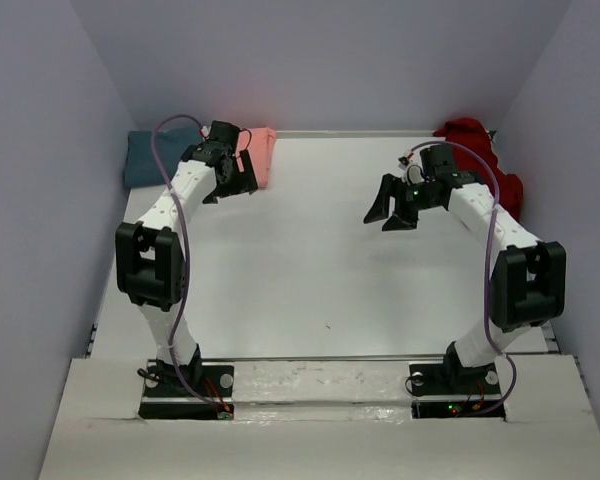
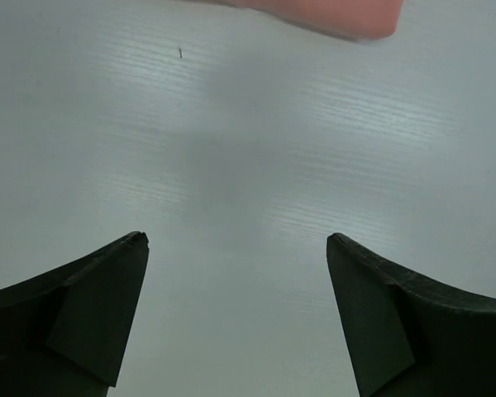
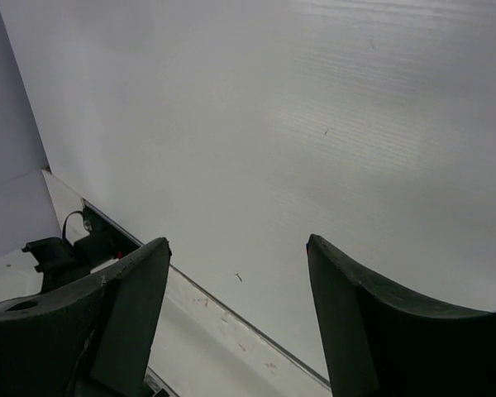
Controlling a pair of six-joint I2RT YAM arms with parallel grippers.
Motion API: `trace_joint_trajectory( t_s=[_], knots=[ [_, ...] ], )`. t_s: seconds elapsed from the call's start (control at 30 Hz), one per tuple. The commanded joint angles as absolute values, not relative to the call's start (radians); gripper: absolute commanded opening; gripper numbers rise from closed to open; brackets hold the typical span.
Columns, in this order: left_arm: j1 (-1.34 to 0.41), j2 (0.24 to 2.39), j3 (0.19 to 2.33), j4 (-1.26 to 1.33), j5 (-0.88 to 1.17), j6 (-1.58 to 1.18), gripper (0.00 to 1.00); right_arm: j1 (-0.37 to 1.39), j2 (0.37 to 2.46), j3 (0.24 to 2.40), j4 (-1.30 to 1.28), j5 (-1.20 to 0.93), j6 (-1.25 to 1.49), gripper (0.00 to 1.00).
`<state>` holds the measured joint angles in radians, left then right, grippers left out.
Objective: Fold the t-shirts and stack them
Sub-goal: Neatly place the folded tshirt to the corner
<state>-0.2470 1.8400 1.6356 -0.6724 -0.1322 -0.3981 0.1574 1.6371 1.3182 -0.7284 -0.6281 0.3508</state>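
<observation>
We see the white table [image 1: 310, 270] with all three shirts along its far edge. The dark red shirt [image 1: 480, 150] lies crumpled at the far right. The teal shirt [image 1: 150, 158] sits folded in the far left corner, near the neatly folded salmon-pink shirt [image 1: 263, 155]. Our left gripper [image 1: 232, 190] hangs just before the pink one, jaws spread and empty. Our right gripper [image 1: 385, 218] hovers over bare table, jaws likewise released.

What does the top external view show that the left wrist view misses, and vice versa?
Only top external: the teal t-shirt in the far left corner, the dark red t-shirt at the far right, and the right jaws, open over bare table. Only left wrist: a small dark speck on the table. Both: the salmon-pink t-shirt, the white table, and the left jaws, open and empty.
</observation>
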Motion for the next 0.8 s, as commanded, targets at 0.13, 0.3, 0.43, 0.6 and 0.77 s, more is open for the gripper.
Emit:
trace_joint_trajectory(
  t_s=[0.13, 0.3, 0.43, 0.6, 0.77],
  knots=[
    [-0.244, 1.632, 1.528, -0.660, -0.155, -0.422, 0.99, 0.153, 1.545, 1.341, -0.623, -0.595, 0.322, 0.73],
    [-0.244, 1.539, 1.428, -0.609, -0.111, -0.416, 0.99, 0.153, 1.468, 1.304, -0.600, -0.585, 0.293, 0.73],
    [-0.244, 1.476, 1.371, -0.571, -0.089, -0.399, 0.99, 0.153, 1.431, 1.296, -0.603, -0.557, 0.264, 0.73],
    [-0.242, 1.453, 1.361, -0.558, -0.089, -0.394, 0.99, 0.153, 1.405, 1.290, -0.604, -0.560, 0.267, 0.73],
    [-0.244, 1.442, 1.361, -0.558, -0.103, -0.393, 0.99, 0.153, 1.391, 1.285, -0.607, -0.558, 0.258, 0.73]
  ],
)
